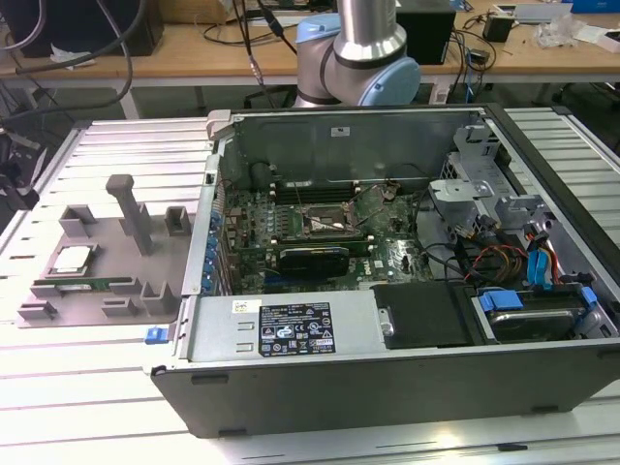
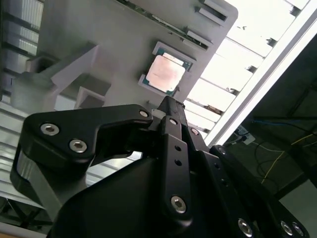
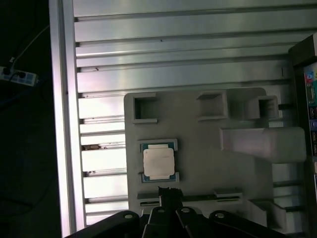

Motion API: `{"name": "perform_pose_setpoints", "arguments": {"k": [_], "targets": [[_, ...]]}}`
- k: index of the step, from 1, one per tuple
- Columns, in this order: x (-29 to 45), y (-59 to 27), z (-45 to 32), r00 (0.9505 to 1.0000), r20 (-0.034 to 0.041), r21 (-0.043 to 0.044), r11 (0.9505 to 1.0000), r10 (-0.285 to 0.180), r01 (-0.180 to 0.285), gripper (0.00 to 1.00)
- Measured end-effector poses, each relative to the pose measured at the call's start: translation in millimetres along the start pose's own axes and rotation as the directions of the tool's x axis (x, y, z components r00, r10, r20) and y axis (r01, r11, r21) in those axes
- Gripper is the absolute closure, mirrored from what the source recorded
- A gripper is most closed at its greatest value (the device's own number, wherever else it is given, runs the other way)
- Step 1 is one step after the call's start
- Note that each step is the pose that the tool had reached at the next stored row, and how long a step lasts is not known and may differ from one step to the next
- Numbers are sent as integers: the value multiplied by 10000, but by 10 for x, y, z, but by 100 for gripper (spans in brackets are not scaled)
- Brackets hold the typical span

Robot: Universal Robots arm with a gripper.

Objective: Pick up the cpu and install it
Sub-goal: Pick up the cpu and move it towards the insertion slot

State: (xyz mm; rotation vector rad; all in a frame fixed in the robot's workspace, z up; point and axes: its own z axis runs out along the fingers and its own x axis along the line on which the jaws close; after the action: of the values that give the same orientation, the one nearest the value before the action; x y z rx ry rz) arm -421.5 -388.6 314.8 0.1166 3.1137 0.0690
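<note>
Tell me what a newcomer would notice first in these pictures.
The open grey metal computer case dominates the exterior view, its green circuit board exposed. At that view's left, a small silvery square cpu lies in a grey plastic tray; in the first wrist view the black gripper hangs over the tray, near it.

The cpu (image 1: pixel 73 260) is seen as a small flat square chip with a pale silvery metal top and a thin green rim. It is laid flat, metal side up, in a shallow seat on the grey tray (image 1: pixel 116 266), toward the exterior view's left and well apart from the open case (image 1: pixel 291 387). In both wrist views it is seen seated between two low raised lips, with its edges squared to them. Faint marks may be carried on the top, but they cannot be made out.
</note>
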Motion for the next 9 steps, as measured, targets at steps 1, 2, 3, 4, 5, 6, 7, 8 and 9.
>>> {"name": "perform_pose_setpoints", "arguments": {"k": [1,2,3,4,5,6,7,8,9], "targets": [[38,-3,10,10000,3,-3,10000,0,0,89],[56,-5,18,10000,4,-6,10000,0,0,89],[71,-6,29,10000,4,-7,10000,0,0,89],[86,-8,48,10000,5,-9,10000,1,-1,89],[92,-10,64,10000,5,-9,10000,0,0,89],[94,-12,81,10000,4,-8,10000,-2,2,89],[95,-12,100,10000,4,-9,10000,-2,2,89],[96,-13,119,10000,4,-9,10000,-1,1,89],[97,-13,135,10000,3,-9,10000,0,0,89]]}}
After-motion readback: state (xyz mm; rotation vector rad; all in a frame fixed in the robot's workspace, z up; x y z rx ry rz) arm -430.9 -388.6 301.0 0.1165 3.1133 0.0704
